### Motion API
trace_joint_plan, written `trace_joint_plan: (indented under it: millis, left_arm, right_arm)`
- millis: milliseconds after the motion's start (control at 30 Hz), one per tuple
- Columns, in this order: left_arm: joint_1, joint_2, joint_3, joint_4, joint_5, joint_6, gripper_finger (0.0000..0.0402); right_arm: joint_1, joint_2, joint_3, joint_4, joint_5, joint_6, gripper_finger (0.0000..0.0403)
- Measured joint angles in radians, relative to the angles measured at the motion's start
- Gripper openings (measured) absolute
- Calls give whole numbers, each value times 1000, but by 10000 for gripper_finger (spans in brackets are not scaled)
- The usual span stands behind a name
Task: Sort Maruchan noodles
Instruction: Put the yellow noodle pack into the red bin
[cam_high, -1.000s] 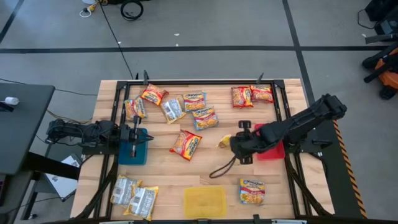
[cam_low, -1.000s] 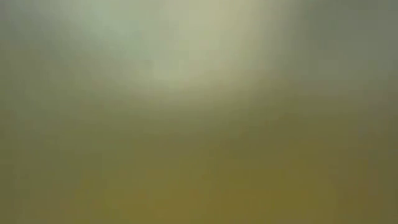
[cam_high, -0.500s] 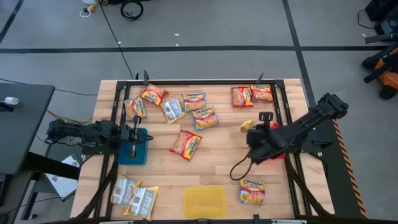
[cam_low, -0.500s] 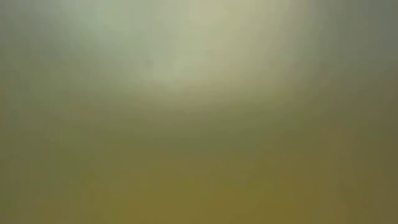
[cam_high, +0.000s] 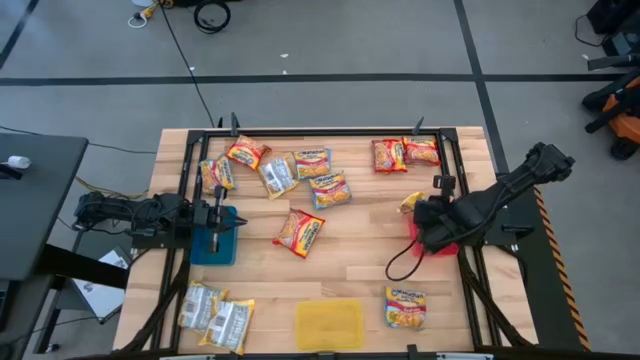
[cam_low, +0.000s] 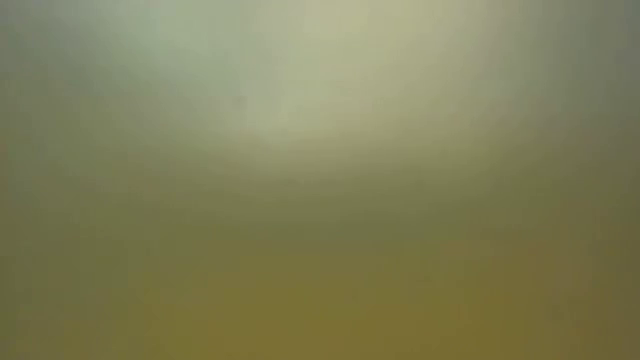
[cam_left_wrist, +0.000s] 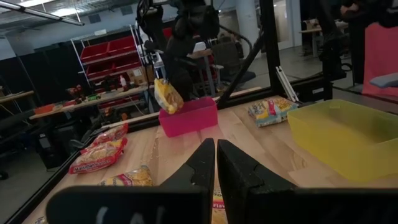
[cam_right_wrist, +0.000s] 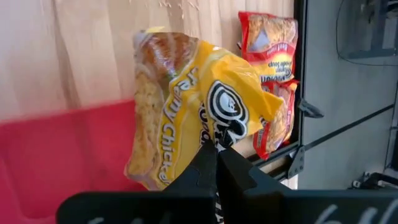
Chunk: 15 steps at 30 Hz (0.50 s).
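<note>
- Step in hand: my right gripper (cam_right_wrist: 216, 149), fingers clamped on a corner of a yellow packet (cam_right_wrist: 196, 109), holds it above the red tray (cam_right_wrist: 62, 146) near the right edge of the surface (cam_high: 340, 260). I judge this to be the carry-and-place stage for one packet of the Maruchan noodles.
- The packet hangs crumpled from the grip, clear of the tray floor; in the high view it shows as a small yellow shape at the tray's far side.
- Mismatch noted: a yellow tray (cam_high: 329, 324) sits at the near edge of the surface, so I judge a yellow-marked packet may belong there, not in the red one. The frames do not settle which sorting rule applies.
- Next move: choose the target tray, centre the packet over it, lower it, then part the fingers so it drops flat inside the walls.
- My left gripper (cam_left_wrist: 215, 163) waits with fingers together and empty, over the blue tray (cam_high: 213, 246) near the left edge.
- Remaining work: loose packets lie in a cluster toward the far edge (cam_high: 300, 172), two more by the far right corner (cam_high: 405, 153), one mid-surface (cam_high: 299, 232), a silvery pair at the near left corner (cam_high: 216, 316) and one near the near right corner (cam_high: 405, 306).
- The low view shows nothing usable.
</note>
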Motion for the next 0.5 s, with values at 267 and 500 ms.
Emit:
trace_joint_plan:
  millis: [267,500]
  left_arm:
    - [0,0,0,1,0,0,25]
    - [0,0,0,1,0,0,25]
  right_arm:
    - [-47,-70,-73,-1,-163,-142,3]
    - [-92,-58,-87,0,-258,-149,3]
